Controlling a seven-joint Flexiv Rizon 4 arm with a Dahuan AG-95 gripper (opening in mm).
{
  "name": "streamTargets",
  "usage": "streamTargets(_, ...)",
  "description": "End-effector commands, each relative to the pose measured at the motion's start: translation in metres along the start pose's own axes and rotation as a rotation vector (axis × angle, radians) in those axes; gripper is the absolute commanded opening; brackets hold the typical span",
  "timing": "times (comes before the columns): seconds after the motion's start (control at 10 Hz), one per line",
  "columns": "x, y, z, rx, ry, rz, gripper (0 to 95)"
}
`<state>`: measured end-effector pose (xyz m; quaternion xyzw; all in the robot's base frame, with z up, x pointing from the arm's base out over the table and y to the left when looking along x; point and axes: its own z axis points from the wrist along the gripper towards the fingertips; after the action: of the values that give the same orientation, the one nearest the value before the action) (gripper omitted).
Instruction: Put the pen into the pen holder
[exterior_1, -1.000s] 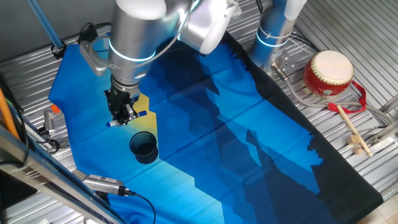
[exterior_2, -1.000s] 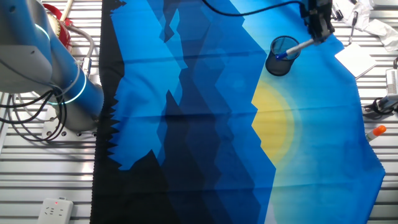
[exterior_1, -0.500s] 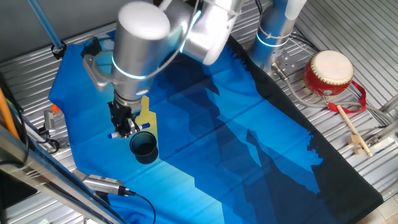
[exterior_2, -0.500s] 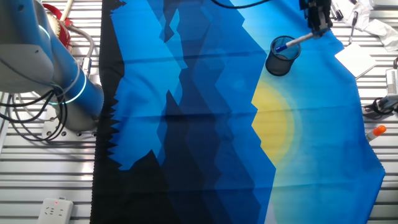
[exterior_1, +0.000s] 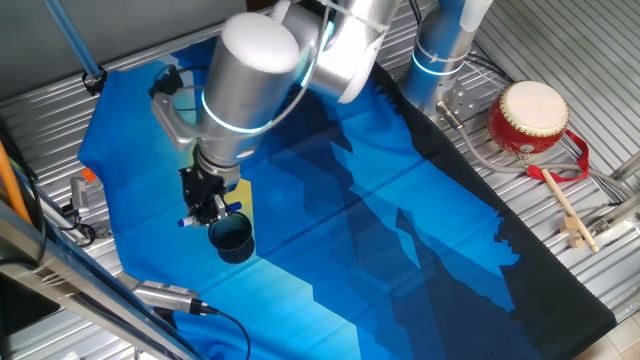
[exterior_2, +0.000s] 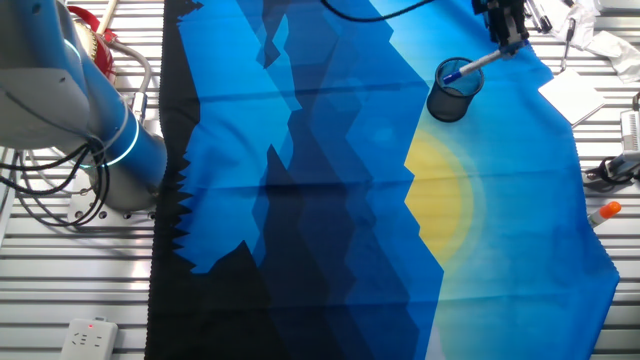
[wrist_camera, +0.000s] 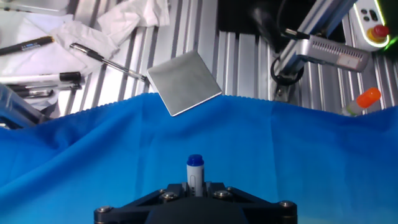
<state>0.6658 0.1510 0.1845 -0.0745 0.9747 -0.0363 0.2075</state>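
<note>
My gripper is shut on the pen, a slim white marker held tilted. Its blue tip points down over the rim of the pen holder, a small dark navy cup standing upright on the blue cloth; the cup also shows in the other fixed view. There the gripper hangs just above and beside the cup. In the hand view the pen sticks out between the jaws of the gripper with its blue cap forward. The cup is out of the hand view.
A blue patterned cloth covers the table. A red-and-cream drum and a wooden drumstick lie at the right. A square metal plate, loose pens and paper and an orange-capped marker lie past the cloth's edge.
The gripper has carried the pen closer to the cup, and the arm has swung over with it. The blue tip has stayed over the cup's rim.
</note>
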Motion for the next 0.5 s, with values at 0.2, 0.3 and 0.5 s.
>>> streamTargets(0.2,-0.002,0.0161,0.0092,0.022,-0.011,0.006,0.0)
streamTargets(0.3,-0.0019,0.0202,0.0113,0.04,-0.01,0.006,0.0)
streamTargets(0.5,-0.0019,0.0201,0.0115,0.043,-0.009,0.015,0.0)
